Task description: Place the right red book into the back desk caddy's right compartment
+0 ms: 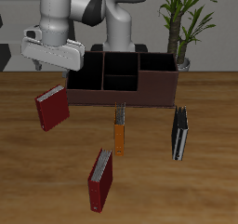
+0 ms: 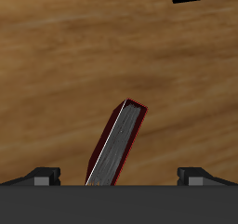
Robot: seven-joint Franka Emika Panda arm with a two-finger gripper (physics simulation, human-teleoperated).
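Observation:
The right red book (image 1: 53,107) stands tilted on its edge on the table, in front of one end of the back desk caddy (image 1: 125,96). It also shows in the wrist view (image 2: 116,146), seen edge-on with its page block towards me. My gripper (image 1: 51,68) hangs above it, and in the wrist view (image 2: 119,177) the fingertips (image 2: 45,176) stand wide apart and touch nothing. The caddy has a large end section (image 1: 85,79) close to the book, another one (image 1: 156,65) at its far end, and two small middle cells.
A second red book (image 1: 99,179) stands near the table's front edge. A slim orange book (image 1: 119,130) and a black book (image 1: 179,133) stand in front of the caddy. A potted plant (image 1: 183,28) is behind the caddy.

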